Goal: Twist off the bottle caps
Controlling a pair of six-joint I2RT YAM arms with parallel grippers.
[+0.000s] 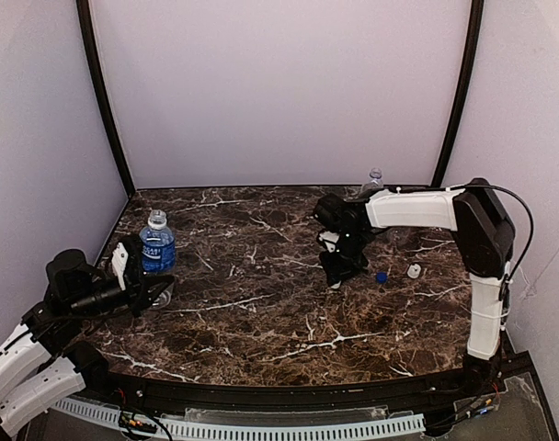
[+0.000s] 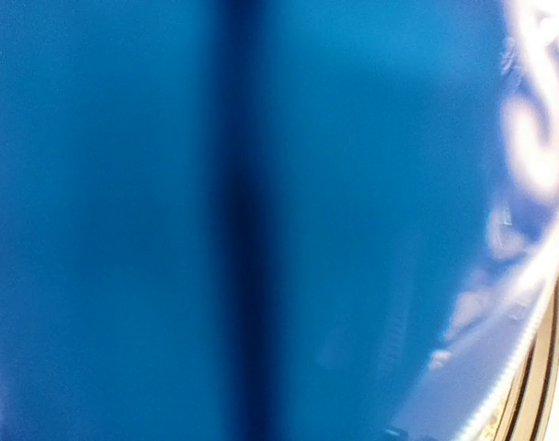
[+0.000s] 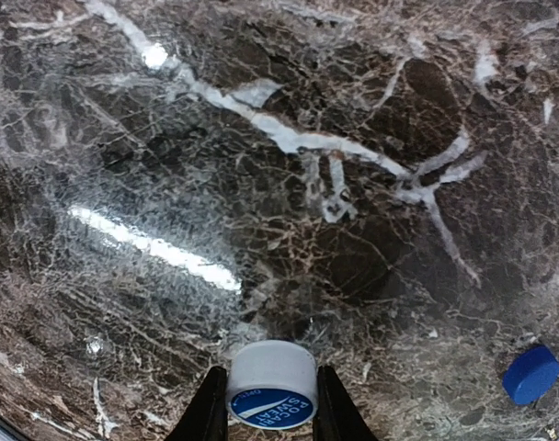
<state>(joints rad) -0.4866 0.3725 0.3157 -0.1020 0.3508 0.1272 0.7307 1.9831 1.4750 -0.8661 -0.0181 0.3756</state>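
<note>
A clear bottle with a blue label is held up over the table's left. My left gripper is shut around its lower body. The label fills the left wrist view, and the fingers are hidden there. The bottle's neck shows no coloured cap. My right gripper points down over mid-table, shut on a white cap with a blue printed top, held between both fingers. A blue cap and a white cap lie on the table right of it.
The top of another clear bottle shows behind the right arm at the back edge. The dark marble table is walled in by pale panels. No third bottle is in view.
</note>
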